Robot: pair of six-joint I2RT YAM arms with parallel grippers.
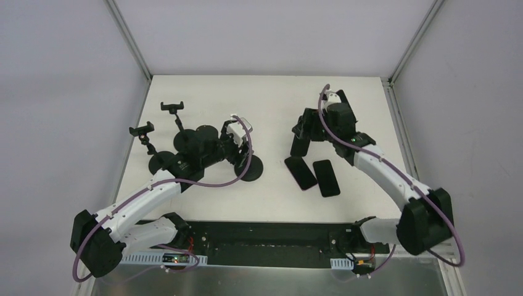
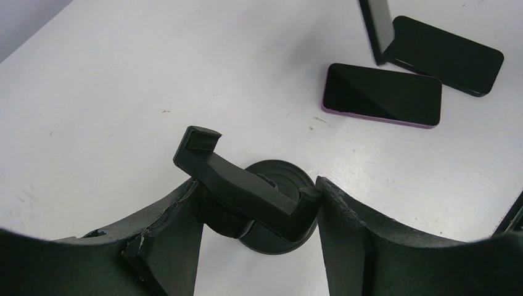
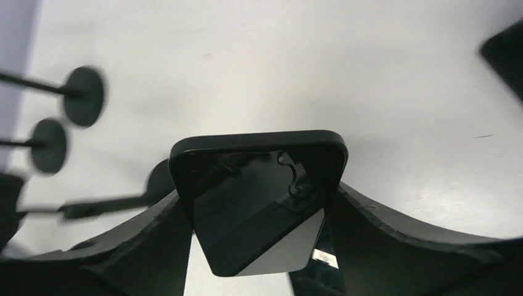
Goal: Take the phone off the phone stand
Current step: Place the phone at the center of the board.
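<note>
My left gripper (image 1: 239,143) (image 2: 258,185) is shut around the black phone stand (image 2: 247,191). Its fingers press the clamp arm from both sides. The clamp is empty, and its round base (image 1: 253,168) sits on the white table. My right gripper (image 1: 303,137) (image 3: 256,194) is shut on a black phone (image 3: 247,179) and holds it upright by its edges, well right of the stand. That phone (image 1: 300,148) hangs well above the table. Its lower edge shows at the top of the left wrist view (image 2: 376,24).
Two more phones (image 1: 300,172) (image 1: 325,177) lie flat side by side in the middle of the table, also in the left wrist view (image 2: 382,94) (image 2: 447,54). Two other empty stands (image 1: 176,108) (image 1: 142,131) stand at the back left. White walls surround the table.
</note>
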